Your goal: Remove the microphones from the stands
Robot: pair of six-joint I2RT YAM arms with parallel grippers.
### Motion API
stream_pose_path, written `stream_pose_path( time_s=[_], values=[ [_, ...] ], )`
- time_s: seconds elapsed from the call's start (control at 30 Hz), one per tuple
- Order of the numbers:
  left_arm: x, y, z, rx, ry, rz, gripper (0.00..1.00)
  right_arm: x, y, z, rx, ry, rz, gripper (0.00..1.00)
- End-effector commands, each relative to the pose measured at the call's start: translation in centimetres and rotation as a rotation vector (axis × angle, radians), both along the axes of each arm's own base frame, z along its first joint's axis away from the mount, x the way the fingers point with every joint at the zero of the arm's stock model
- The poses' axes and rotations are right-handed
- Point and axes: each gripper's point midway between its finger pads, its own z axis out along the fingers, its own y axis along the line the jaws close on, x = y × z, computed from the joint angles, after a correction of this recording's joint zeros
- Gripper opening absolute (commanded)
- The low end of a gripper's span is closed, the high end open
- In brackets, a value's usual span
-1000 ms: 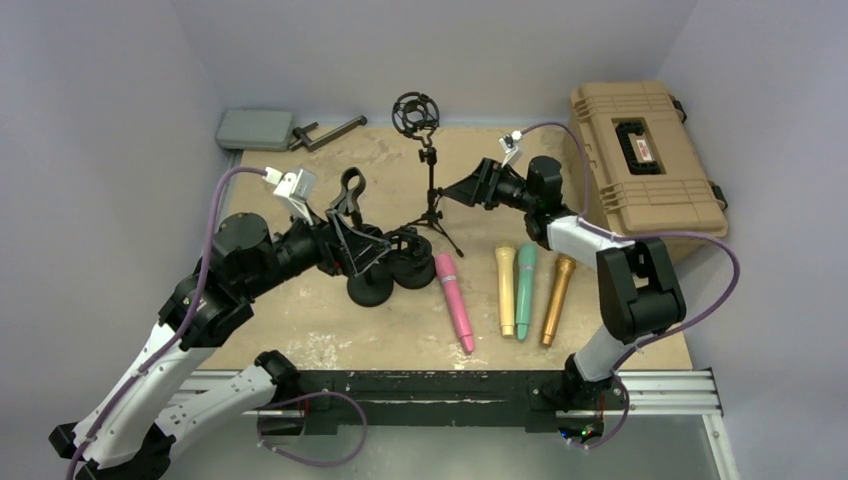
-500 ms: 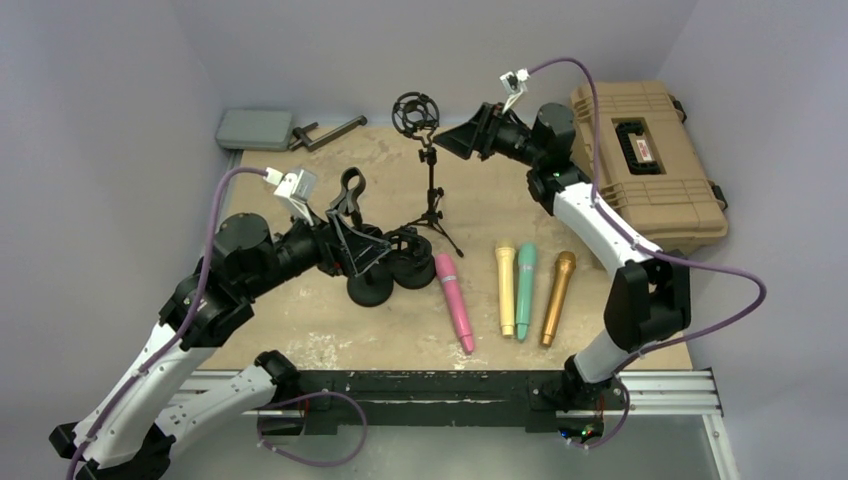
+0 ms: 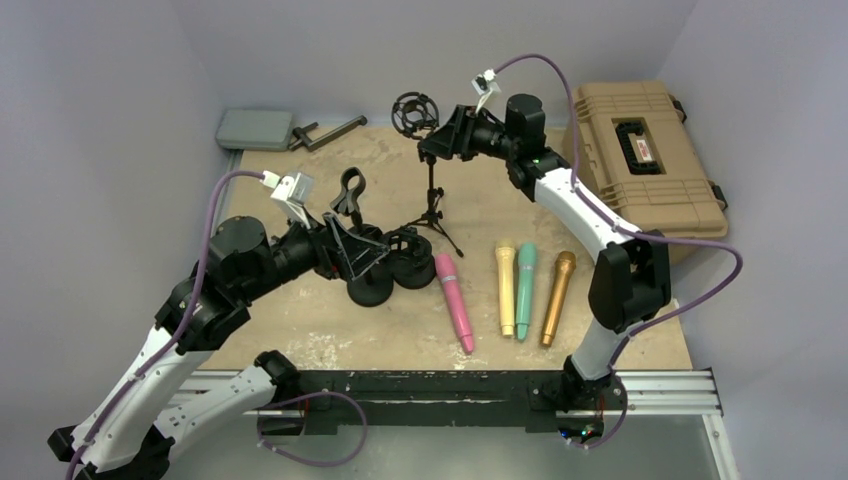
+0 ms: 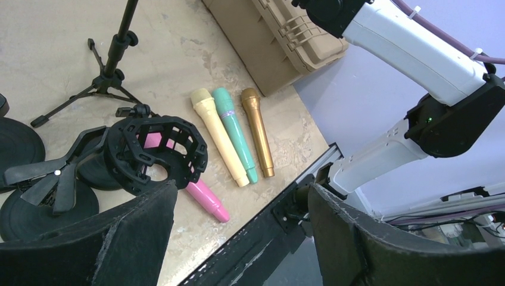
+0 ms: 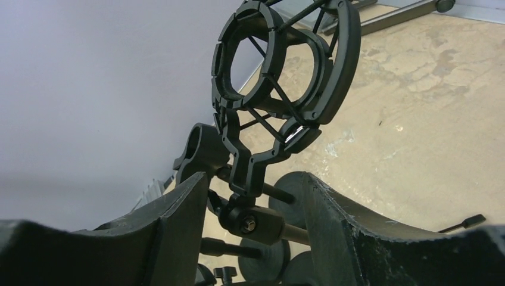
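Note:
A black tripod stand carries a shock mount whose ring is empty. My right gripper reaches it from the right. In the right wrist view its jaws straddle the swivel joint under the mount, with gaps on both sides. Pink, cream, teal and gold microphones lie flat on the table. My left gripper hangs open beside a second empty shock mount, nothing between its fingers.
Round-base stands with a clip crowd the left centre. A tan hard case fills the back right. A grey box and a black bar lie at the back left.
My right arm rose and swung left from beside the tripod up to the shock mount's joint, and its jaws narrowed around it. The left arm stayed put.

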Motion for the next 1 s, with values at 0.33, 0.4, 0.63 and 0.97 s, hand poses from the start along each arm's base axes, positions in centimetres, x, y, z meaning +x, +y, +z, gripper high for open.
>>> stream_pose_path(
  time_s=[0.33,0.4,0.63,0.97],
  values=[
    [-0.1,0.0,1.6,-0.038,-0.022,0.003,0.79,-0.4,-0.4,-2.8,-0.062,0.007,-0.023,0.40],
    [-0.1,0.0,1.5,-0.036,-0.021,0.005,0.78,-0.6,-0.6,-4.0,-0.073,0.021,-0.031,0.40],
    [0.0,0.0,1.3,-0.032,-0.014,0.007,0.79,-1.2,-0.9,-8.1,-0.105,0.079,-0.024,0.42],
    [-0.2,0.6,0.8,-0.006,-0.016,0.020,0.79,-1.4,-1.7,-6.6,-0.139,0.055,-0.067,0.67]
  ],
)
